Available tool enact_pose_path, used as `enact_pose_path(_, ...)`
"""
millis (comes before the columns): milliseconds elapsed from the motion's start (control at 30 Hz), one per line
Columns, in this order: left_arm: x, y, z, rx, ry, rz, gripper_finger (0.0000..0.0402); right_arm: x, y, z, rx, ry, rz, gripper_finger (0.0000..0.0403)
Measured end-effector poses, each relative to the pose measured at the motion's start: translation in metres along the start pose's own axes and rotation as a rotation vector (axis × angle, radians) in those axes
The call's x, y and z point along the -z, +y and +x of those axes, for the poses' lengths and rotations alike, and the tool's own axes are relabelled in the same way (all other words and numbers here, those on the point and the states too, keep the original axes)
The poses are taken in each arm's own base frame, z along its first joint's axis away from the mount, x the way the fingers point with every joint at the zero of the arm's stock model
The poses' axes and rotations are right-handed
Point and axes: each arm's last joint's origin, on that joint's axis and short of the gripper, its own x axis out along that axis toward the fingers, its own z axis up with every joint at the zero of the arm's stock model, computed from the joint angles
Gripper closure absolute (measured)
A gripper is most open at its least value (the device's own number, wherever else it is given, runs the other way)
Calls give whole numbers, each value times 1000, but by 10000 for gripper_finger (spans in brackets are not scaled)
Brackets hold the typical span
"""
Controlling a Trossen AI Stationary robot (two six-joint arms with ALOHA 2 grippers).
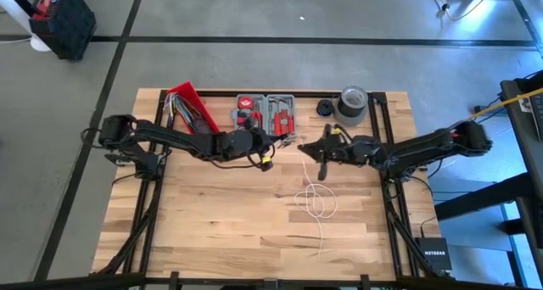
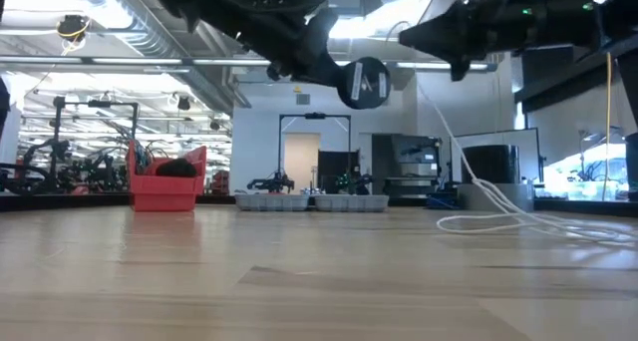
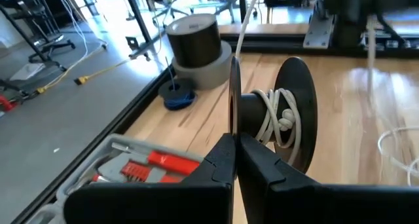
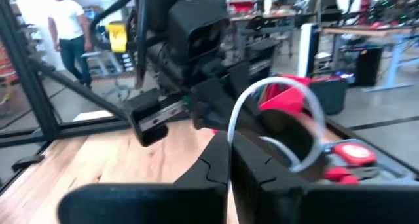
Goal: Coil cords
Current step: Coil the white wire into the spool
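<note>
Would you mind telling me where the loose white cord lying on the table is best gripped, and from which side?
I would grip the white cord on the straight tail running toward the table's near edge, coming straight down from above. There it lies as a single strand flat on the table, whereas the loops overlap. The left gripper, shut on the spool, stays clear of it.

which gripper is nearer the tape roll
Right. The right gripper sits just in front of the tape roll, holding the white cord. The left gripper is farther off by the tool case, holding a black spool.
</note>
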Motion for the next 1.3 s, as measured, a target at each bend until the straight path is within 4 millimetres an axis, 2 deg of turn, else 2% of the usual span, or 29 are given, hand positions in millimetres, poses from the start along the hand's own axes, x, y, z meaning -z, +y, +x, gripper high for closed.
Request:
enact_pose_path(267,0,0,3,-4,-13,-19,402,10,11,42,-95,91,-7,396)
enact_pose_path(600,0,1,3,-5,-20,-51,402,25,26,68,-131,155,-44,396)
enact_pose_path(833,-5,-4,1,20,-68,-79,402,38,23,72,-37,194,-64,396)
enact_pose_path(1300,-13,-13,-6,99,-132,-89,402,37,20,73,71,165,-96,395)
